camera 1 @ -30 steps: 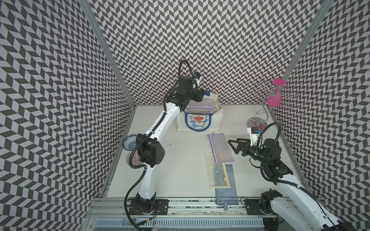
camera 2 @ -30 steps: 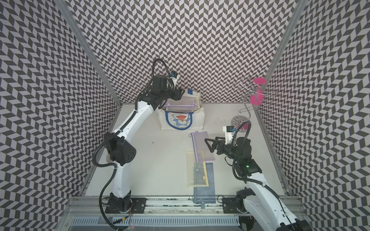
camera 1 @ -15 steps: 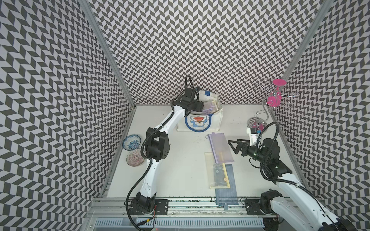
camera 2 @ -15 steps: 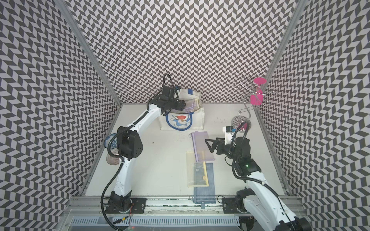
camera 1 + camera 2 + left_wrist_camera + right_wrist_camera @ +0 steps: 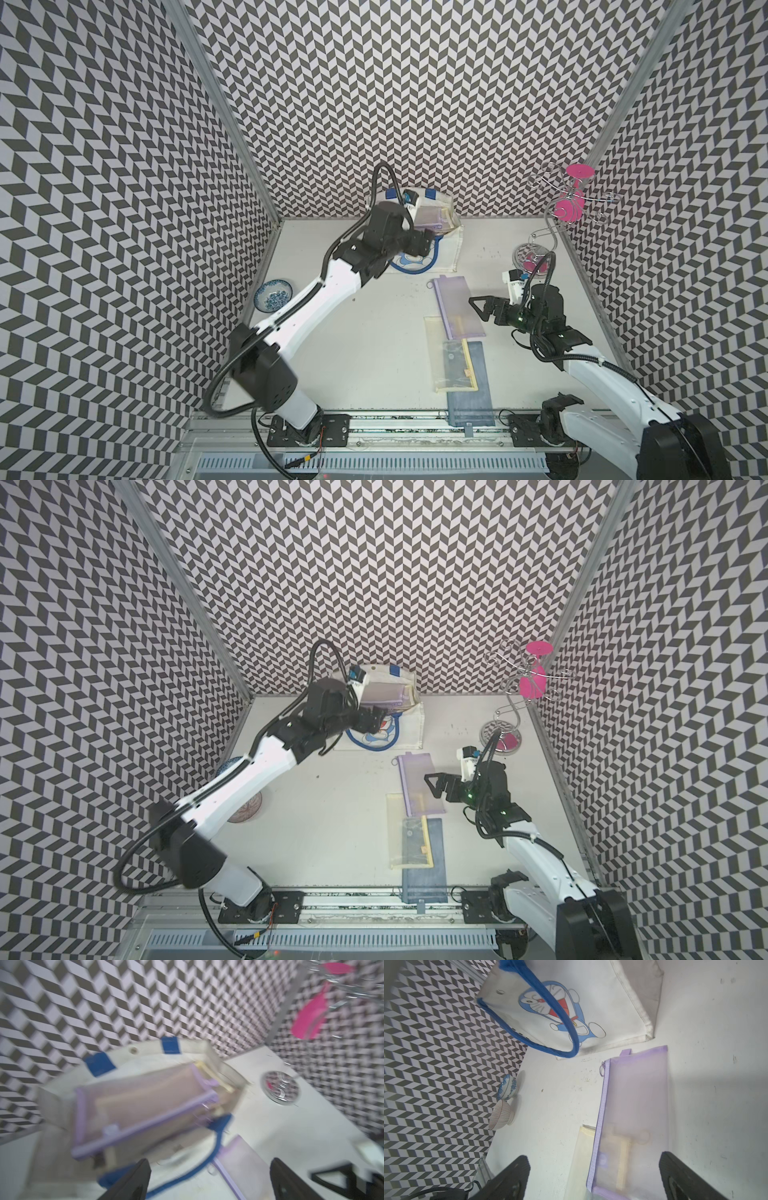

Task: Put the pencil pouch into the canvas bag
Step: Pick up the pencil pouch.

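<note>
Purple mesh pouch [image 5: 141, 1095] lies inside the cream canvas bag [image 5: 451, 245], upper centre; our left hand [image 5: 209, 1161] and right hand [image 5: 593, 1156] gape empty; task looks unfinished.

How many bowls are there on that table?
2. A blue-patterned bowl and a striped bowl stand side by side at the edge of the table by the patterned wall. None looks hidden.

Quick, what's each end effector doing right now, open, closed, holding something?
Left end effector: open, holding nothing, beside the canvas bag.
Right end effector: open, holding nothing, over the purple pouch on the table.
</note>
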`<act>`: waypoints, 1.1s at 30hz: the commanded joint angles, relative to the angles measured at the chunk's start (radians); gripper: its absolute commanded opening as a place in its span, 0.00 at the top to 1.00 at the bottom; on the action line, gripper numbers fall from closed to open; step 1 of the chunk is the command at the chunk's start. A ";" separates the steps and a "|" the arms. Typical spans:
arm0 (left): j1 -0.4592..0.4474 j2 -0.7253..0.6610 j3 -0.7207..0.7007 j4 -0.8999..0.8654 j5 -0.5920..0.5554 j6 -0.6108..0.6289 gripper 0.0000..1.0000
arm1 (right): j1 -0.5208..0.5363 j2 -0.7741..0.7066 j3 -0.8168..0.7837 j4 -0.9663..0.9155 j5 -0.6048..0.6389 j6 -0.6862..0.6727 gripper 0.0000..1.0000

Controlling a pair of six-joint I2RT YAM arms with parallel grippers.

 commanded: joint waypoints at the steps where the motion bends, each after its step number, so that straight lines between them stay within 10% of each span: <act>1: -0.057 -0.077 -0.246 0.141 0.105 -0.230 0.07 | -0.013 0.070 0.019 0.082 0.007 -0.005 0.02; 8: -0.110 -0.051 -0.576 0.463 0.266 -0.419 0.05 | -0.038 0.308 0.064 0.154 -0.085 -0.037 0.08; 33: -0.035 0.587 -0.345 0.815 0.436 -0.602 0.26 | -0.004 0.522 -0.037 0.372 -0.204 0.018 0.18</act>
